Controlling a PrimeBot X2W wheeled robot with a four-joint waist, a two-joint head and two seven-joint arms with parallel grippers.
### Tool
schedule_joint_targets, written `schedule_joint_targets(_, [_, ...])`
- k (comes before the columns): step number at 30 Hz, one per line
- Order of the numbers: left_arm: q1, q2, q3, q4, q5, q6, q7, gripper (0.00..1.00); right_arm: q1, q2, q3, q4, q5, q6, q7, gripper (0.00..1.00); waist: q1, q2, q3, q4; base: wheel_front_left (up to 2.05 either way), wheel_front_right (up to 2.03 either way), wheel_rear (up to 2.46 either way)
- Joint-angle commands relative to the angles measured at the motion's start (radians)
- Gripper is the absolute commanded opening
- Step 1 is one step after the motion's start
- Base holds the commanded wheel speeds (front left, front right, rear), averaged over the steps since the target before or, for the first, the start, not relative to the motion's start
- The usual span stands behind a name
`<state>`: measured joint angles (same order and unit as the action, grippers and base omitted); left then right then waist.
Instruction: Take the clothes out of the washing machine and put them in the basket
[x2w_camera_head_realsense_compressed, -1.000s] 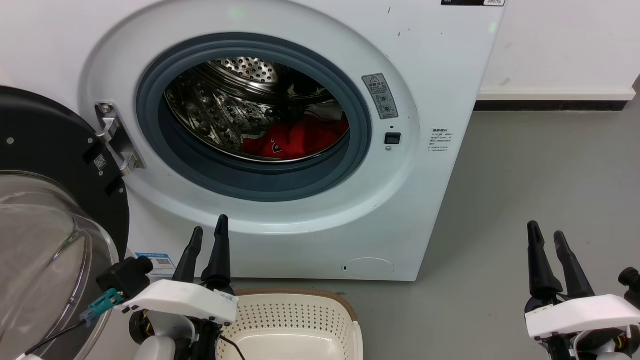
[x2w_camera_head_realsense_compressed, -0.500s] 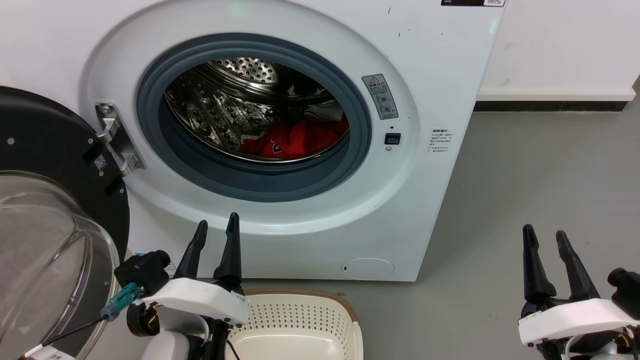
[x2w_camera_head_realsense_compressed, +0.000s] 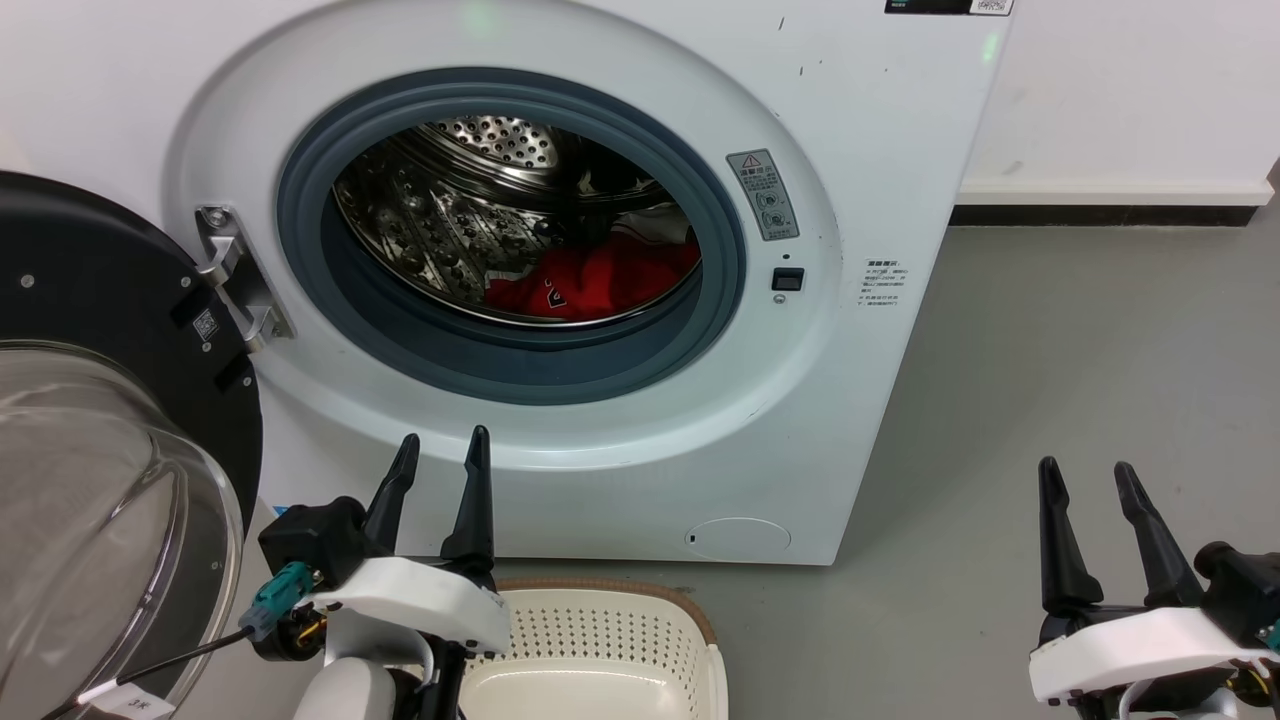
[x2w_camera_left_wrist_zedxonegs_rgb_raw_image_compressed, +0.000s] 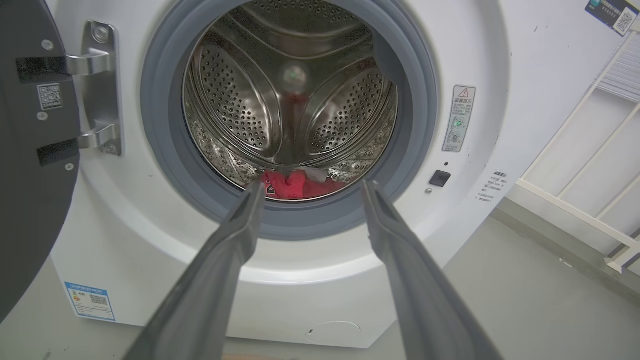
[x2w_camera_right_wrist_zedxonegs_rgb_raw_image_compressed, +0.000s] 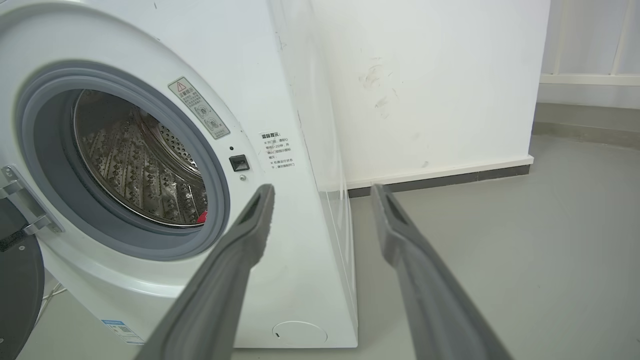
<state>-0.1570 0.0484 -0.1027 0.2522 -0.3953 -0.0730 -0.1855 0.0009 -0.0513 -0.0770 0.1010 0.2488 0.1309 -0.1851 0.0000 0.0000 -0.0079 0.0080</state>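
while the door stands open, clothes lie inside.

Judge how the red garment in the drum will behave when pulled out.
Probably floppy: the clothes lie crumpled in folds low in the drum, so they should drape from one pinch. Likely light, a small heap of thin-looking fabric. They may drag over the grey door seal rising before them.
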Motion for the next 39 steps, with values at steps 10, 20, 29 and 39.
schedule_joint_targets(10, [-0.022, 0.002, -0.008, 0.01, 0.099, 0.006, -0.028, 1.0, 0.012, 0.001, 0.002, -0.002, -0.108, 0.0, -0.022, 1.0, 0.0, 0.0, -0.001, 0.003, 0.0, 0.0, 0.0])
schedule_joint_targets(20, [-0.026, 0.003, -0.02, 0.026, 0.173, 0.013, -0.048, 1.0, 0.018, 0.002, -0.001, 0.0, -0.183, 0.0, -0.029, 1.0, 0.0, 0.0, -0.005, 0.006, 0.0, 0.0, 0.0])
schedule_joint_targets(29, [-0.027, 0.003, -0.029, 0.044, 0.227, 0.022, -0.065, 1.0, 0.024, 0.002, -0.004, 0.002, -0.239, 0.0, -0.041, 1.0, 0.0, 0.0, -0.007, 0.012, 0.0, 0.0, 0.0])
schedule_joint_targets(39, [-0.033, 0.003, -0.036, 0.056, 0.288, 0.027, -0.082, 1.0, 0.029, 0.002, -0.008, 0.0, -0.3, 0.0, -0.054, 1.0, 0.0, 0.0, -0.003, 0.017, 0.0, 0.0, 0.0])
